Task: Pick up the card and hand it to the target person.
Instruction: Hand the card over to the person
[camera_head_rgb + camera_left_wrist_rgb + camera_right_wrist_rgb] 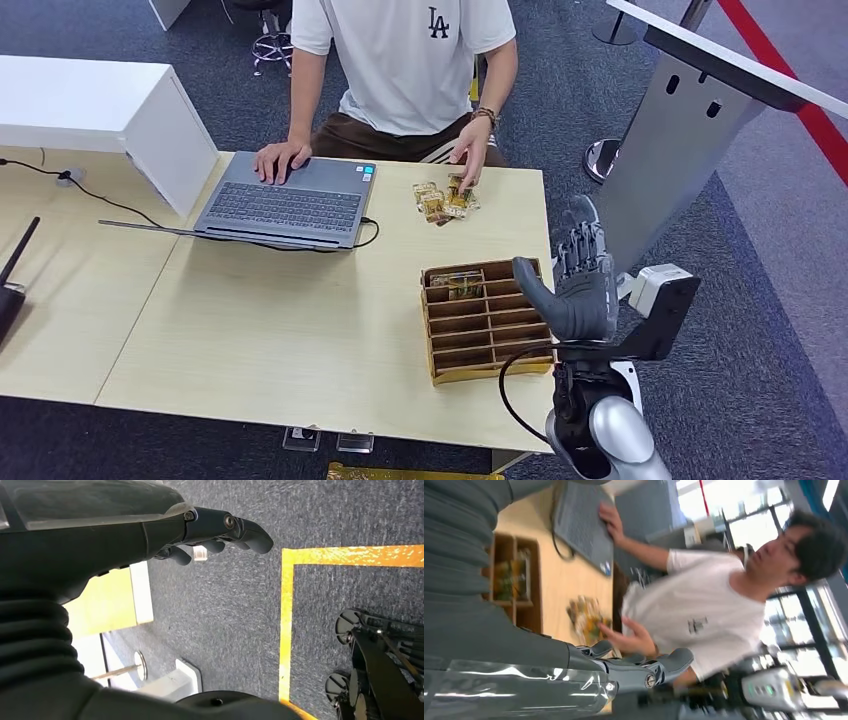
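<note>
1. The robot's grey right hand (578, 285) is raised at the right edge of the pale wooden table (300, 330), just beside the brown wooden divided tray (487, 320). Its fingers are spread and upright with the thumb pointing toward the tray, and nothing is held in them.
2. The card left in the tray, a small yellowish glossy card (455, 287) that seems to be in a clear sleeve, lies in the tray's far compartments. It is just to the left of the hand's thumb and slightly ahead of it, toward the person.
3. The card's long axis appears to run across the tray, left to right, parallel to the dividers. I judge the reach calls for the hand to tip down and move left over the far rows.
4. The right hand is clearly the nearer one. The dark left hand (220, 532) hangs over the grey carpet, its fingers loosely curled with nothing in them.
5. The person in a white T-shirt (415, 55) sits at the table's far side, one hand on a grey laptop (285, 200) and the other hand (468, 150) touching a small pile of similar yellowish cards (440, 200) beyond the tray.
6. The card looks thin and flat, so the dividers may hinder pinching it.
</note>
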Robot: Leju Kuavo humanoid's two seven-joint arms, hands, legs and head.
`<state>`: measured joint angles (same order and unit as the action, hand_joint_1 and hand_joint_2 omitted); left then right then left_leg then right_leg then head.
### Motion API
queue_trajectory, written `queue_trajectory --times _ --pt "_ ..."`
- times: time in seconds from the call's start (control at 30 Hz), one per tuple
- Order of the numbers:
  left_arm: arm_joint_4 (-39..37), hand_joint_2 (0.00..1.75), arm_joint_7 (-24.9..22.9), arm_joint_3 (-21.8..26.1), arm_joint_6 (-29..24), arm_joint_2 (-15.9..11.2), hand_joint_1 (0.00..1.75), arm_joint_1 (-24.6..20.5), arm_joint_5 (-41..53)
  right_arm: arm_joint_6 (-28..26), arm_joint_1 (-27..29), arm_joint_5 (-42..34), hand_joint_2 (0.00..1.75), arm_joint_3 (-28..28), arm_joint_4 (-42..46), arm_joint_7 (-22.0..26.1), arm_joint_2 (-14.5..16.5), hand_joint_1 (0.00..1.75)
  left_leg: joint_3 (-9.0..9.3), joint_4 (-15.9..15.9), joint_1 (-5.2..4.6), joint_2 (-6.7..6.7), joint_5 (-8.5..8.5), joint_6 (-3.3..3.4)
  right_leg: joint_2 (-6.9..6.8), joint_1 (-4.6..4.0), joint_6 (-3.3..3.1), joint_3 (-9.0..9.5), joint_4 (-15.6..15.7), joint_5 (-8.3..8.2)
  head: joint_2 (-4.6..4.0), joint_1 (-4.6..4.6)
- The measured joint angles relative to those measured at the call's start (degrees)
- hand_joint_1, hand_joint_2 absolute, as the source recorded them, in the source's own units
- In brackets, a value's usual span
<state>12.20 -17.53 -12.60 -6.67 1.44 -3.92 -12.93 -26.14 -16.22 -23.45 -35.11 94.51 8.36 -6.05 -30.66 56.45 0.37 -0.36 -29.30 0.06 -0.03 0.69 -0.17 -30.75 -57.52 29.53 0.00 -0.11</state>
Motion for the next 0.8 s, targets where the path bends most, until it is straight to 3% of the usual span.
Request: queue_trajectory --times 0.17,0.3,0.5,0.8 --pt "0.0 0.00 -0.7 0.2 -0.1 -0.2 0.00 0.0 -1.1 10.7 1.4 -1.1 1.75 -0.2 3.4 -10.5 -4.6 0.00 0.01 0.0 0.00 -0.01 0.00 0.00 -0.01 0.00 0.00 0.02 0.0 0.00 -0.01 0.00" --pt "0.0 0.00 -1.2 0.3 -0.3 -0.4 0.00 0.0 -1.9 15.5 3.7 0.2 1.75 -0.3 4.8 -16.1 -7.6 0.00 -0.01 0.0 0.00 -0.01 0.00 0.00 -0.01 0.00 0.00 0.00 0.0 0.00 -0.01 -0.03" --pt "0.0 0.00 -1.4 0.4 -1.0 -0.5 0.00 0.0 -2.6 16.7 7.8 2.3 1.75 0.1 6.5 -20.7 -10.9 0.00 -0.01 0.0 0.00 -0.01 -0.01 0.00 -0.02 0.00 0.00 0.00 0.0 0.00 -0.01 0.01" --pt "0.0 0.00 -0.9 0.4 -1.1 -0.5 0.00 0.0 -2.8 15.0 11.6 3.1 1.75 0.9 8.8 -23.5 -14.3 0.00 0.01 0.0 0.00 0.00 0.00 0.00 -0.01 0.00 0.00 0.02 0.0 0.00 -0.01 0.00"
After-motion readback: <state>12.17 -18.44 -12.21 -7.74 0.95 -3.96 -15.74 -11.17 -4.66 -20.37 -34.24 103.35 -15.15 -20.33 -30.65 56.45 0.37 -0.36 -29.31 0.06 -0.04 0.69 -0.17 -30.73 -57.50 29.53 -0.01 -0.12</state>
